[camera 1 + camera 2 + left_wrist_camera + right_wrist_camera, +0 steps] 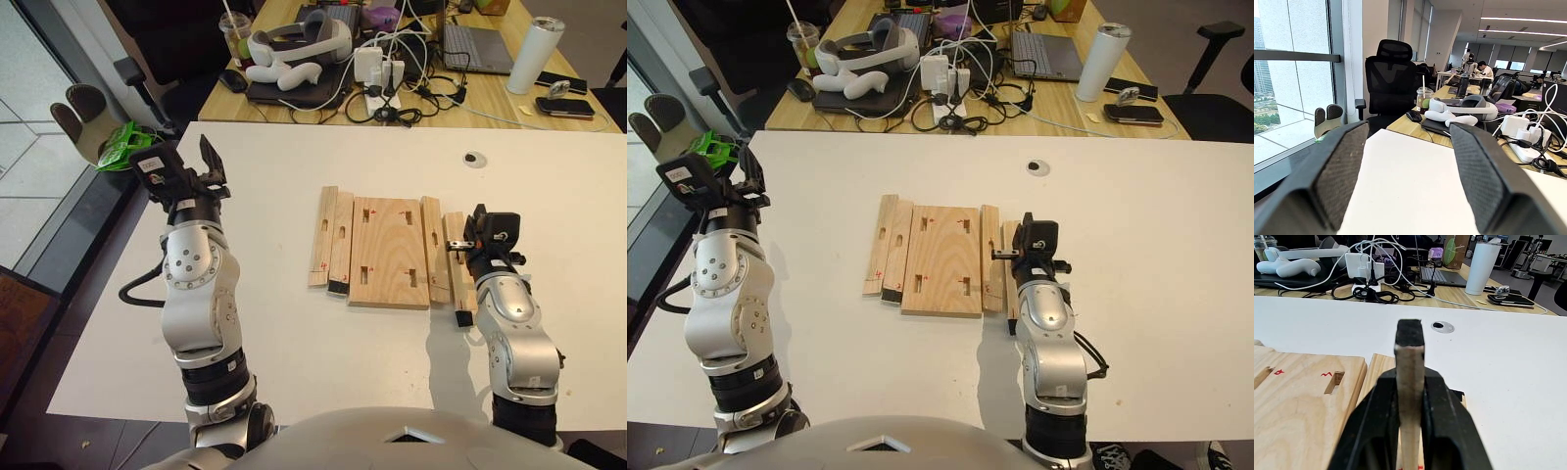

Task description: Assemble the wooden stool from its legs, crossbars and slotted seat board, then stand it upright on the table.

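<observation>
The slotted seat board (390,252) lies flat in the middle of the white table (265,323). Two wooden legs (331,238) lie side by side against its left edge, and another leg (434,250) lies along its right edge. Just right of that, my right gripper (1410,382) is shut on a narrow wooden bar (1409,340) with a black pad on its end, held on edge low over the table. My left gripper (193,166) is open and holds nothing, raised above the table's far left part, well away from the parts.
A cable grommet (474,158) sits in the table beyond the parts. Behind the table is a wooden desk (490,98) with a headset, power strip, cables, laptop, white tumbler (535,54) and phones. An office chair (1393,73) stands far left.
</observation>
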`<state>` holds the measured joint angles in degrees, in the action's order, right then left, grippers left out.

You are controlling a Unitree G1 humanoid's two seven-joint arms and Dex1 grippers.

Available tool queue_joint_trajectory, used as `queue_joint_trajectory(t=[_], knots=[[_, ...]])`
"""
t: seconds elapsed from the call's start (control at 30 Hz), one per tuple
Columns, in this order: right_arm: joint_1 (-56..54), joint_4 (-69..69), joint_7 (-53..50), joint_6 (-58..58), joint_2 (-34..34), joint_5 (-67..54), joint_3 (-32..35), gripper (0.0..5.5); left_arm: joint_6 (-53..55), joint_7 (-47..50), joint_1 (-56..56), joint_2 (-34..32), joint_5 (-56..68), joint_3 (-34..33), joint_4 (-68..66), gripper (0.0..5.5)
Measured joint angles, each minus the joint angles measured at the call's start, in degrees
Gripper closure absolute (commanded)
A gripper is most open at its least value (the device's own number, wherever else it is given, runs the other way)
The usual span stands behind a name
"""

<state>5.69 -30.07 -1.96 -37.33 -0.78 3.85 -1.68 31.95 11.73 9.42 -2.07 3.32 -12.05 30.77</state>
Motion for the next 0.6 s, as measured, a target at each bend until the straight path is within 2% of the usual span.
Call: queue_joint_trajectory(t=[0.6], knots=[[-0.06, 0.83, -1.37, 1.11, 0.5, 0.0, -1.13, 5.13, -0.01, -0.09, 0.15, 0.04, -0.42, 0.24, -0.06, 2.46]])
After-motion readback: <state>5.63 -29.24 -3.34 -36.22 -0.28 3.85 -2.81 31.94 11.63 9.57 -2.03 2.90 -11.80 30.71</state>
